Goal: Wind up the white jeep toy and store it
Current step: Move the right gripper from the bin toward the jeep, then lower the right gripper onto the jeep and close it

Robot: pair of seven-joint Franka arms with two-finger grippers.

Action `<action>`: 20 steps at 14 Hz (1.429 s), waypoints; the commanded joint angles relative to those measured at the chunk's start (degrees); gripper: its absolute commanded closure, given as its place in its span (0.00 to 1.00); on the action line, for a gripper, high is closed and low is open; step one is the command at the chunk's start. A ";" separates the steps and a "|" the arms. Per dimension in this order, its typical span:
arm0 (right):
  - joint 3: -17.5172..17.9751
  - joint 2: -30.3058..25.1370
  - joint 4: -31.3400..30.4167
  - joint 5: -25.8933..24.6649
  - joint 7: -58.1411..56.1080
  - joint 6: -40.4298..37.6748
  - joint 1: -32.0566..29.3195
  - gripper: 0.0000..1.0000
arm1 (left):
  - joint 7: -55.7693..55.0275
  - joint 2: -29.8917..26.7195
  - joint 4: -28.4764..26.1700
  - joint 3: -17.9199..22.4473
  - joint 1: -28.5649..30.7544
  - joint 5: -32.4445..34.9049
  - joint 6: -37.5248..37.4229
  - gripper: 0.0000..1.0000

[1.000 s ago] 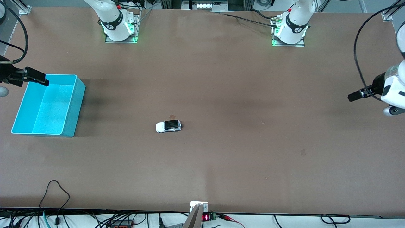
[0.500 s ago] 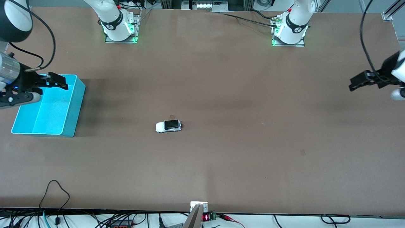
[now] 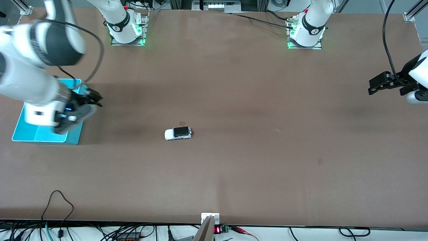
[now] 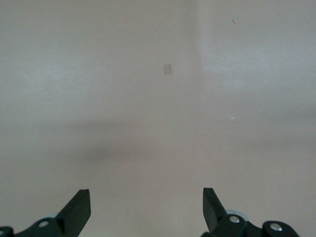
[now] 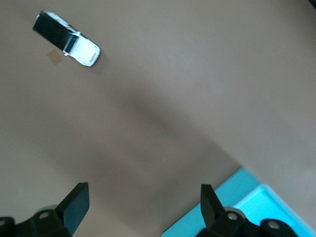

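The white jeep toy (image 3: 178, 133) stands on its wheels mid-table, its black roof up; the right wrist view also catches the jeep (image 5: 66, 38) some way off. My right gripper (image 3: 93, 98) hangs open and empty over the cyan bin's (image 3: 43, 136) edge on the jeep's side, well short of the jeep. In the right wrist view the right gripper (image 5: 144, 190) has bare table between its fingers and a corner of the bin (image 5: 256, 207) beside it. My left gripper (image 3: 376, 85) hovers open at the left arm's end of the table, and the left gripper (image 4: 145, 192) sees only bare tabletop.
The right arm covers much of the bin. A small tape patch (image 3: 182, 123) lies just beside the jeep, another (image 3: 320, 161) nearer the front camera toward the left arm's end. Cables (image 3: 57, 201) trail at the table's front edge. The arm bases (image 3: 127, 30) stand along the back.
The right arm has swung across the bin toward the jeep, its gripper now at the bin's jeep-side edge. The left gripper lifted slightly and stays at its end. The jeep has not moved.
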 commanded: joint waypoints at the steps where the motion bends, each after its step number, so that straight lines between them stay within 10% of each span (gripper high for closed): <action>1: -0.94 3.64 2.25 -1.03 -5.89 3.06 2.36 0.00 | -3.09 0.52 0.46 2.34 -3.52 -0.15 0.66 0.00; 20: -0.85 18.24 -2.48 -0.68 -22.85 24.60 12.65 0.00 | -3.29 -4.05 -3.94 1.81 -2.29 -2.17 3.48 0.00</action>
